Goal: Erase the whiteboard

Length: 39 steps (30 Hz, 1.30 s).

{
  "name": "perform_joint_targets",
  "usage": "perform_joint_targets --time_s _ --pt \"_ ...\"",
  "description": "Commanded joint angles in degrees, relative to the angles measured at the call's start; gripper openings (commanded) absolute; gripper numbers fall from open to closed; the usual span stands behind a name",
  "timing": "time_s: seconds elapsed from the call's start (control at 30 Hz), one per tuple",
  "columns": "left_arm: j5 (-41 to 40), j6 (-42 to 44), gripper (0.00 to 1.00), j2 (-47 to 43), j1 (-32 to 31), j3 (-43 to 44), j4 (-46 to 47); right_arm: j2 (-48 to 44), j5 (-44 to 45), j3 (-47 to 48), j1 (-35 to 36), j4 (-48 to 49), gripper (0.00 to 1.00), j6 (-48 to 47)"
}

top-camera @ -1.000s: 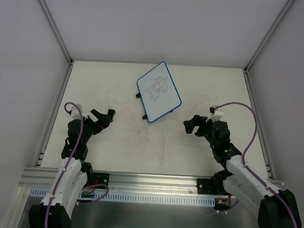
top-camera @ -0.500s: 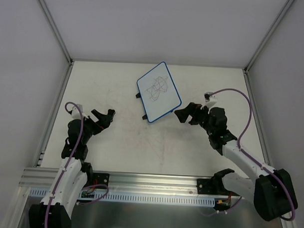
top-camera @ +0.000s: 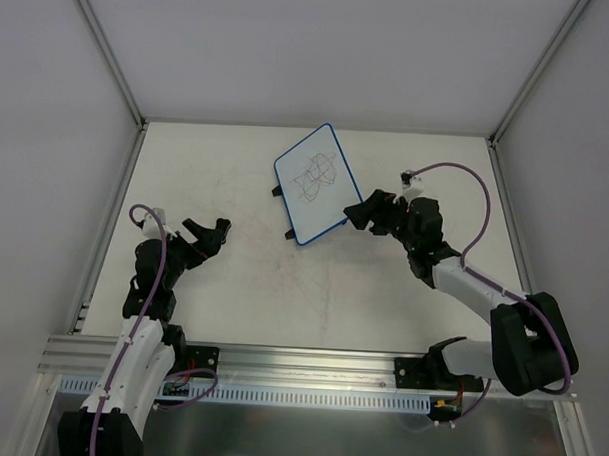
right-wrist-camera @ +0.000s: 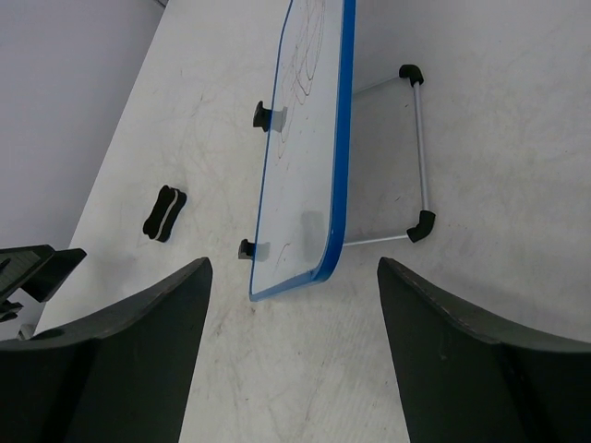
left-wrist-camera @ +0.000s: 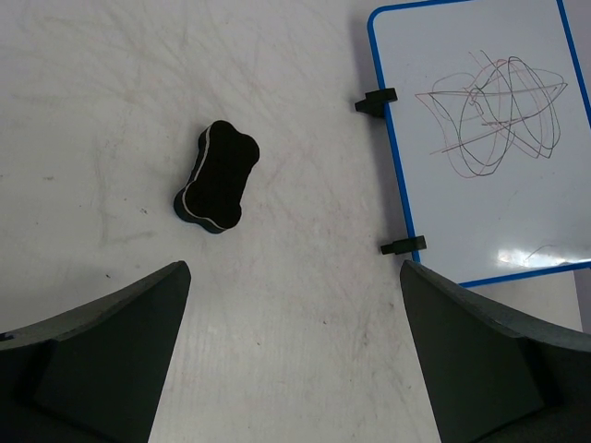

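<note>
The whiteboard (top-camera: 318,183) has a blue rim and dark and red scribbles, and leans tilted on a wire stand (right-wrist-camera: 421,148) at the table's middle back. It also shows in the left wrist view (left-wrist-camera: 485,138) and at a slant in the right wrist view (right-wrist-camera: 309,138). A small black eraser (left-wrist-camera: 218,175) lies on the table left of the board and shows in the right wrist view (right-wrist-camera: 164,213) too. My right gripper (top-camera: 360,212) is open and empty, just off the board's near right corner. My left gripper (top-camera: 206,232) is open and empty, short of the eraser.
The table top (top-camera: 216,175) is white and scuffed, with metal frame rails (top-camera: 113,211) along its sides and white walls behind. Two small black feet (left-wrist-camera: 376,100) stick out of the board's left edge.
My right arm has reached forward and left, bringing its open gripper up to the whiteboard's near right corner. The left arm, the eraser and the board have not moved.
</note>
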Motion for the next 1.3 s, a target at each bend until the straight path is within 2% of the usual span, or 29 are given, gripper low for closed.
perform_joint_targets --time_s 0.0,0.2,0.37,0.47,0.53,0.57,0.73,0.9,1.17,1.27 --pt "0.99 1.66 0.99 0.47 0.55 1.70 1.89 1.60 -2.12 1.47 -1.32 9.31 0.74 1.26" --pt "0.29 1.93 0.99 1.44 0.54 1.78 1.89 6.44 -5.73 1.90 -3.16 15.66 0.69 4.96" --pt "-0.15 2.10 0.99 1.61 0.63 1.87 1.89 8.81 -6.44 3.31 -3.34 15.58 0.65 5.22" --pt "-0.59 2.28 0.99 1.61 0.54 1.87 1.89 9.43 -6.70 3.13 -3.34 16.89 0.57 4.96" --pt "-1.03 2.63 0.99 1.61 0.54 1.96 1.54 9.52 -6.96 3.39 -3.34 16.90 0.46 4.70" --pt "-1.64 2.89 0.99 1.53 0.54 1.96 1.36 9.61 -7.14 3.48 -3.34 16.81 0.44 4.26" --pt "-5.77 4.39 0.99 2.49 0.54 3.80 -1.27 10.31 -7.14 3.75 -3.34 16.81 0.44 3.91" --pt "-9.73 5.09 0.99 9.16 0.54 7.66 -5.04 12.50 -7.22 4.36 -3.34 16.81 0.42 4.25" --pt "-11.75 5.44 0.99 24.96 -0.68 16.54 -12.96 13.21 -7.14 4.28 -3.25 17.07 0.26 4.34" --pt "-11.31 8.33 0.99 30.86 -0.86 20.41 -14.46 13.65 -7.31 4.36 -3.25 17.07 0.20 3.99"
